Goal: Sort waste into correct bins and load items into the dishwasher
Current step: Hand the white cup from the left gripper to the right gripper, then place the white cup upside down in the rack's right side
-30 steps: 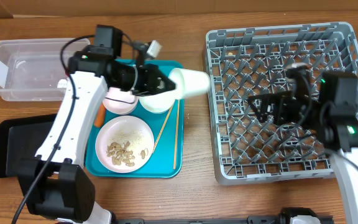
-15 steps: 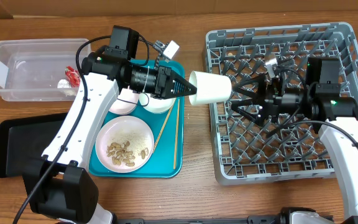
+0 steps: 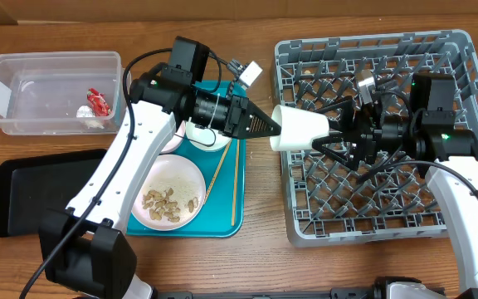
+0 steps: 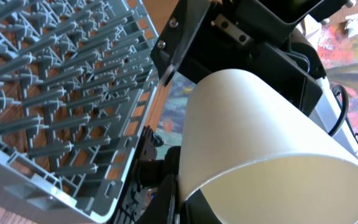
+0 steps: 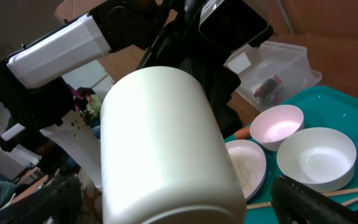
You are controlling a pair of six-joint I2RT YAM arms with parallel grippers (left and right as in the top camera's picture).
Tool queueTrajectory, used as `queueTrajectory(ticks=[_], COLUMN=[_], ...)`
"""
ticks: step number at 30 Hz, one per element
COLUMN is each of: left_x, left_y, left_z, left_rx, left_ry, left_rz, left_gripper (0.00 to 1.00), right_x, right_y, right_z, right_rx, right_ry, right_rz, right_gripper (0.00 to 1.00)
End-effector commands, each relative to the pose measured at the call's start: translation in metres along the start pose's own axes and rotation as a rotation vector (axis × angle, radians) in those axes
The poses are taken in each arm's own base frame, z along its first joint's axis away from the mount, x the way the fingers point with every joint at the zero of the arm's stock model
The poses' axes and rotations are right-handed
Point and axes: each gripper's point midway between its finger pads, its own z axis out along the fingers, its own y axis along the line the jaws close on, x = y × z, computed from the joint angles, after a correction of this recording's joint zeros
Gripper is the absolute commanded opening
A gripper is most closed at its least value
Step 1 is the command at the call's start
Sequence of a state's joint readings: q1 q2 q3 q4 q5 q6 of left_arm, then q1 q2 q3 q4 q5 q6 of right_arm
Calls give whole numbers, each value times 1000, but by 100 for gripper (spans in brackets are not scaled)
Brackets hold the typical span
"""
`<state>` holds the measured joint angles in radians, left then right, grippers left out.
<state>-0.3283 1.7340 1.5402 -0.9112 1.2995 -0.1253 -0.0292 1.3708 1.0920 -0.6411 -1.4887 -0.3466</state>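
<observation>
My left gripper [image 3: 264, 126] is shut on the rim of the small white cup [image 3: 301, 129] and holds it sideways in the air at the left wall of the grey dish rack [image 3: 455, 224]. In the left wrist view the cup [image 4: 260, 130] lies in the right half of the frame, with one finger [image 4: 185, 199] inside the rim. My right gripper [image 3: 336, 138] is open, its fingers on either side of the cup's base. In the right wrist view the cup [image 5: 166, 143] lies between the spread fingers. The red wrapper [image 3: 98, 100] and white scrap [image 3: 85, 112] lie in the clear tub [image 3: 48, 62].
The teal tray [image 3: 222, 224] holds a plate of rice and nuts [image 3: 168, 195], white bowls [image 3: 206, 137] and chopsticks [image 3: 235, 178]. A carrot tip [image 5: 244, 132] shows by the bowls in the right wrist view. The black tray [image 3: 23, 199] lies front left.
My left arm has carried the cup to the right, up to the rack's left wall. My right gripper has moved left and its open fingers now straddle the cup's base.
</observation>
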Motion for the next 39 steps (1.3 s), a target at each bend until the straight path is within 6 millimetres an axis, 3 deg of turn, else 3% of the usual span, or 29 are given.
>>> queueTrajectory(ticks=[1, 2, 7, 13, 15, 16, 17, 19, 20, 22, 24, 25, 27, 29, 32, 35, 39], left_x=[-4, -4, -4, -4, -3, -2, -1, -3, -5, -8, -3, 5, 15, 30, 41, 44, 47], left_y=[-12, -13, -13, -12, 0, 8, 23, 42, 48, 72, 101, 117, 131, 139, 140, 141, 143], left_z=[5, 6, 6, 6, 6, 6, 1, -13, -21, -54, -95, -121, -148, -179, -200, -207, -208], left_rx=[34, 34, 34, 27, -37, -84, -168, -261, -287, -400, -563, -678, -791, -881, -905, -912, -939], left_ry=[7, 8, 9, 8, 3, 2, -9, -39, -54, -114, -172, -200, -222, -246, -272, -283, -273], left_rz=[15, 21, 21, 21, 0, -15, -39, -77, -91, -156, -240, -294, -348, -424, -478, -499, -504], left_gripper=[4, 4, 4, 4, 51, 63, 69, 69, 69, 71, 72, 74, 76, 80, 80, 80, 79], right_x=[-5, -5, -6, -8, -8, -7, -4, 3, 5, 10, 14, 19, 23, 33, 52, 88, 108], right_y=[9, 10, 10, 10, 6, -3, -20, -60, -69, -93, -108, -113, -112, -103, -86, -62, -56], right_z=[6, 8, 10, 10, 10, 10, 9, -4, -10, -37, -76, -105, -137, -185, -240, -303, -332], right_rx=[-35, -40, -44, -44, -21, 31, 133, 381, 441, 634, 814, 934, 1056, 1237, 1462, 1734, 1840], right_ry=[8, 11, 14, 13, 17, 27, 44, 67, 68, 49, 20, 12, 6, 2, -11, -38, -59], right_rz=[-22, -22, -52, -79, -76, -38, 6, 100, 127, 231, 350, 428, 504, 619, 770, 977, 1092], right_gripper=[98, 95, 63, 57, 51, 49, 49, 45, 44, 43, 41, 40, 40, 40, 40, 40, 44])
